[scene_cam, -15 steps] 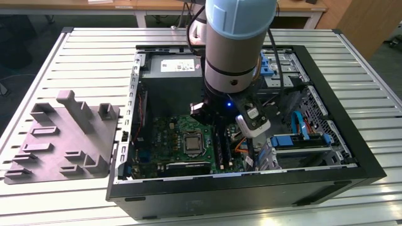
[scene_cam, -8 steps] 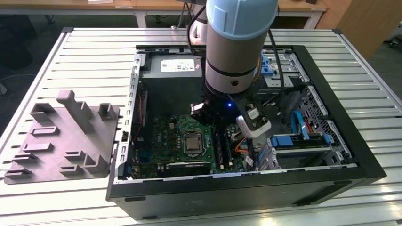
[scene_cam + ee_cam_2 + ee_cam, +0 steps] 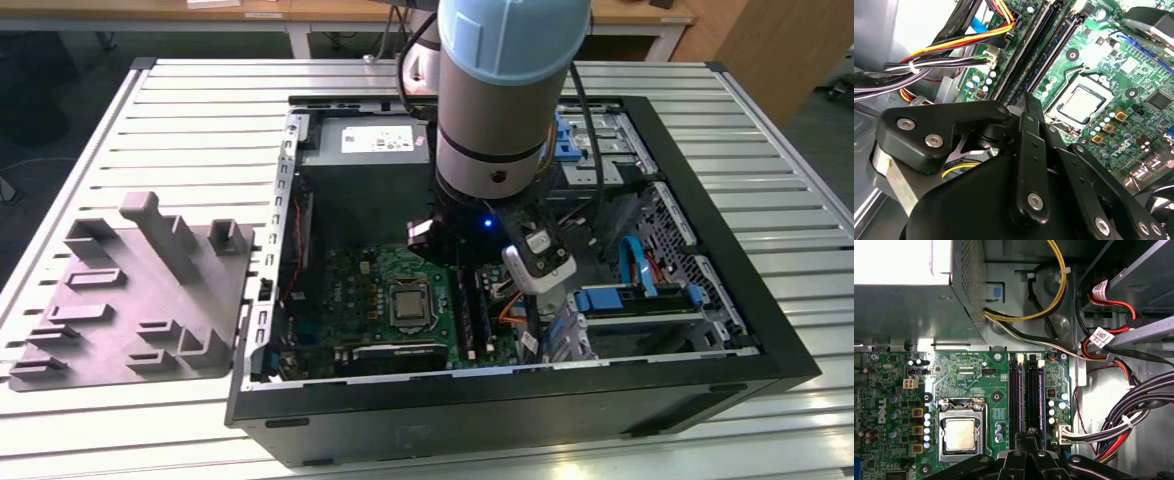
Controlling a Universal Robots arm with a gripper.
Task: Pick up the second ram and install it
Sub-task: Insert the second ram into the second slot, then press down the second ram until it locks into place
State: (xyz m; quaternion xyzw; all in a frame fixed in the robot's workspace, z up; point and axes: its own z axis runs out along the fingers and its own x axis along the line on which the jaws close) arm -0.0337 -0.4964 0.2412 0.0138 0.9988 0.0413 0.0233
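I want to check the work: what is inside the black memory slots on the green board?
In the first wrist view, dark-blue memory strips sit in the slots. The gripper covers their near ends, so full seating cannot be judged.

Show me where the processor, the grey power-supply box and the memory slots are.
processor (image 3: 960, 434): first wrist view, middle of its metal lid.
grey power-supply box (image 3: 363, 160): exterior view, its top face.
memory slots (image 3: 1014, 400): first wrist view, one black rail.

The ribbed silver metal table (image 3: 200, 110) looks brushed; the matt grey plastic fixture block (image 3: 134, 300) lies on it. The green motherboard (image 3: 969, 375) shines glossy; the black gripper (image 3: 1024, 107) looks satin metal.
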